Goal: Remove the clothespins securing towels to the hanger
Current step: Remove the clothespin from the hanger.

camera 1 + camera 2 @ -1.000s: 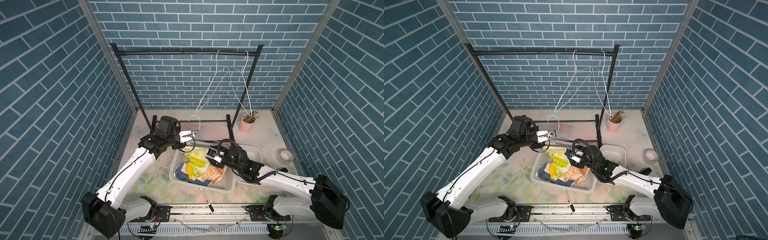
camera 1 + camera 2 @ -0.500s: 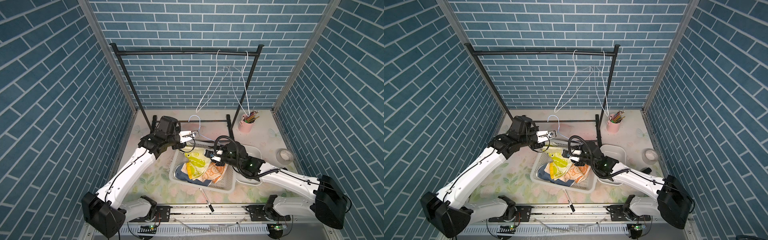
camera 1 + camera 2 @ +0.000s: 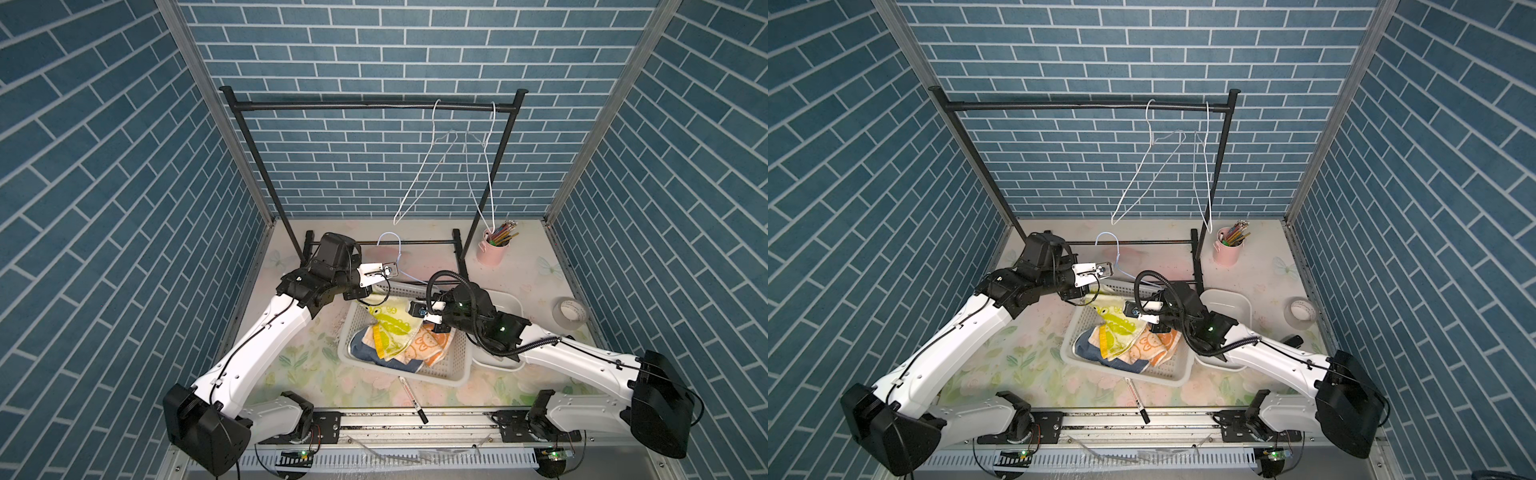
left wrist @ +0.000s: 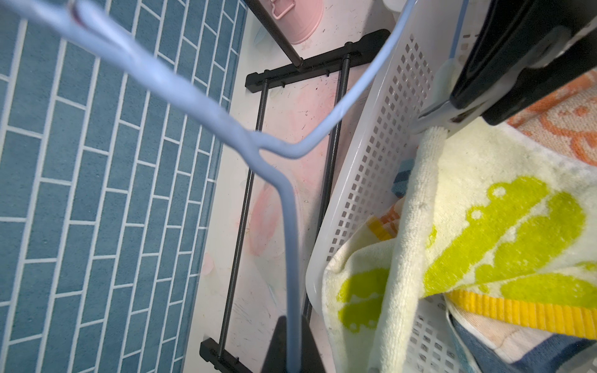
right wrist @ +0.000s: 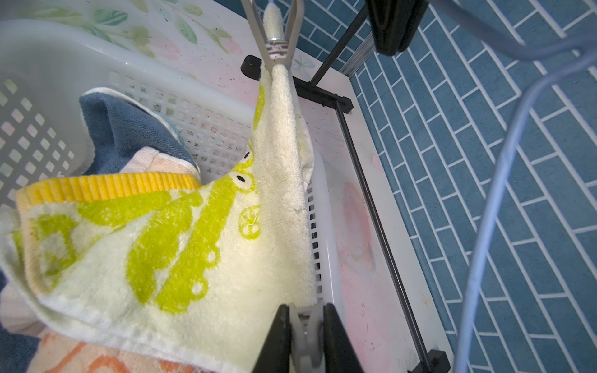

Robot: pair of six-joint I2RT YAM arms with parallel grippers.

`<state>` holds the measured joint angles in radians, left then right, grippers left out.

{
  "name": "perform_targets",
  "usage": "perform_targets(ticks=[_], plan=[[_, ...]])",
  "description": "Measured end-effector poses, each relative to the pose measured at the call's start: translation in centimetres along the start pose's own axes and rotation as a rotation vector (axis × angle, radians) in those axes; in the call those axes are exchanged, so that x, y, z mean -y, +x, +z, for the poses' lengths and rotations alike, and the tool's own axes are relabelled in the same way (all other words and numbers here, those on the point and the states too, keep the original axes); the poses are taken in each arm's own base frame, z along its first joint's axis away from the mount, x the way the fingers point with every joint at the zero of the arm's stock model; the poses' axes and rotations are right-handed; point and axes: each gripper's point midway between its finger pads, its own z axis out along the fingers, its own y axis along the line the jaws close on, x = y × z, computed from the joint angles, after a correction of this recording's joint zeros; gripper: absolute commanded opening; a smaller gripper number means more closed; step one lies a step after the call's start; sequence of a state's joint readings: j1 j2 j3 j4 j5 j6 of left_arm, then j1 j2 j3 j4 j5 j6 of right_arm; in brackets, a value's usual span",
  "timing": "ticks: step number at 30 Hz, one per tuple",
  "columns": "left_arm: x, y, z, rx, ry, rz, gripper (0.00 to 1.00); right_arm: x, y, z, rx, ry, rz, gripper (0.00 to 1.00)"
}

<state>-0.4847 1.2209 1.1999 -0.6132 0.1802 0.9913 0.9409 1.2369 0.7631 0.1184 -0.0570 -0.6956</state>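
While the left gripper (image 4: 292, 342) pinches the hanger (image 4: 286, 206) tight, the right gripper (image 5: 306, 318) squeezing a clothespin (image 5: 306, 345) could slip off its thin end.

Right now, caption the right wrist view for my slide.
Right gripper pinches a grey clothespin on the yellow towel over the basket; another clothespin holds its far end; blue hanger alongside.

Towels (image 3: 395, 332) are lying in the basket (image 3: 455, 362) — a tub (image 3: 505, 302) sitting right of it, a marker pen (image 3: 411, 399) lying in front.
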Motion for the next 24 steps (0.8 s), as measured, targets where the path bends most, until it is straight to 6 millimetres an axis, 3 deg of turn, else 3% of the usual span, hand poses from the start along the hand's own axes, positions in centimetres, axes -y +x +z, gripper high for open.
perform_targets(ticks=[7,12,18,21,24], plan=[[0.1,0.0,0.0,0.000,0.000,0.000,0.00,0.1,-0.1,-0.4,0.001,0.002,0.013,0.01],[0.3,0.3,0.1,-0.004,-0.001,-0.007,0.00,1.2,-1.5,-1.9,0.034,0.029,0.039,0.01],[0.3,0.5,-0.1,-0.007,-0.013,-0.014,0.00,3.2,-3.6,-6.7,0.078,0.093,0.056,0.01],[0.0,0.4,-0.5,-0.005,-0.031,-0.015,0.00,3.4,-2.7,-9.3,0.030,0.114,0.061,0.01],[-0.2,0.3,-0.6,-0.003,-0.043,-0.015,0.00,2.8,-0.6,-11.5,-0.064,0.123,0.064,0.01]])
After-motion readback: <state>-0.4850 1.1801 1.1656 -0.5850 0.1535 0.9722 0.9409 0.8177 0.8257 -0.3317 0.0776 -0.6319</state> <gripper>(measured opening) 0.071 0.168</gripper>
